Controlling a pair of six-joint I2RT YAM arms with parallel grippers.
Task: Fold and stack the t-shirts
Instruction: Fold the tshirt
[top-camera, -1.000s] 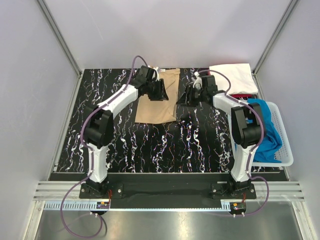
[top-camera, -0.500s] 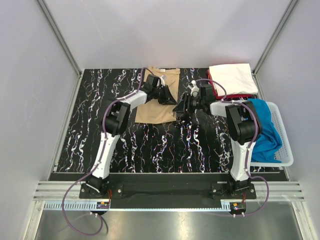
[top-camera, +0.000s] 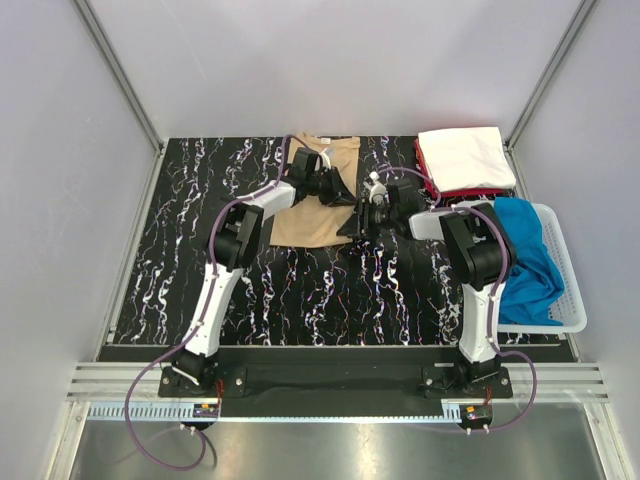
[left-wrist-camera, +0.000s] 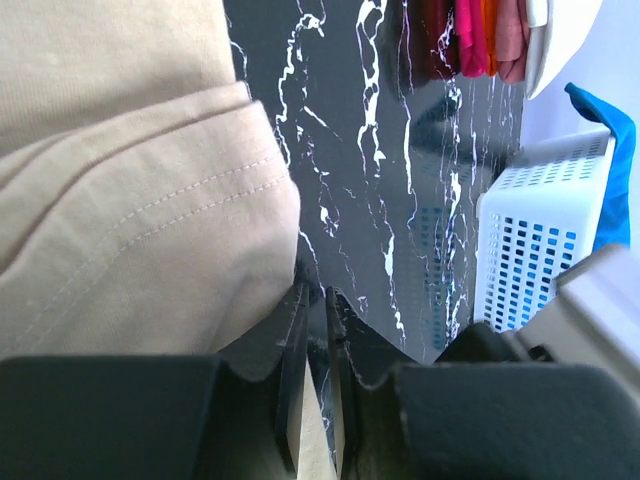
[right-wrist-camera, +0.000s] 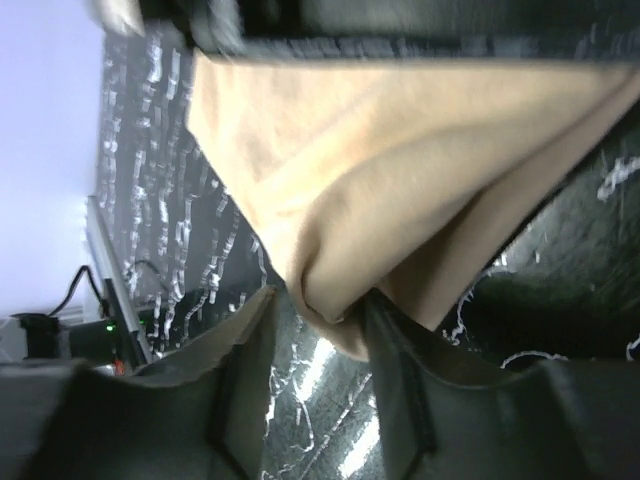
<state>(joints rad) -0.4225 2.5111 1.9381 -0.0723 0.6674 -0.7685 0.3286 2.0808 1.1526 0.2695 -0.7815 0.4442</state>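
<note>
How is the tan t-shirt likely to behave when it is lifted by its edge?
Probably floppy: the tan t-shirt bunches into soft rounded folds beside the left gripper. Likely light: the cloth looks thin, with a fine stitched hem. Expect it to drape and unfold if lifted.

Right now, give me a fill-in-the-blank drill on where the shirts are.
The white t-shirt lies on the ___ one.
The blue t-shirt lies in the white mesh ___.
The left pincer and right pincer both meet the ___ t-shirt.
Missing: red, basket, tan.
</note>
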